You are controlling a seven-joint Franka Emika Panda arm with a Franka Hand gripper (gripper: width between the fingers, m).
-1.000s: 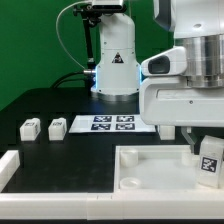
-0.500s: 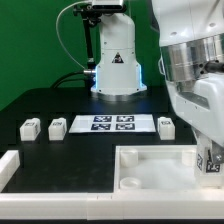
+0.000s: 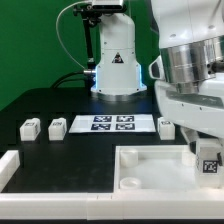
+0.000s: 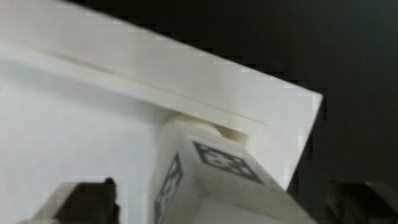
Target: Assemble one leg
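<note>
In the exterior view, a matte black table holds smooth white plastic parts. A large square tray-like piece with a raised rim lies in the foreground. The arm's glossy white body fills that view's right side. Its gripper hangs over the tray's right edge, with a leg, a small white block bearing a black-and-white square tag, between its dark fingers. Three more white tagged blocks sit on the table: two on that view's left and one beside the flat marker board.

In the wrist view, the picture is blurred. The leg stands between two dark fingertips, jaws open wide around it, its lower end touching the tray's flat white floor near the raised rim.
</note>
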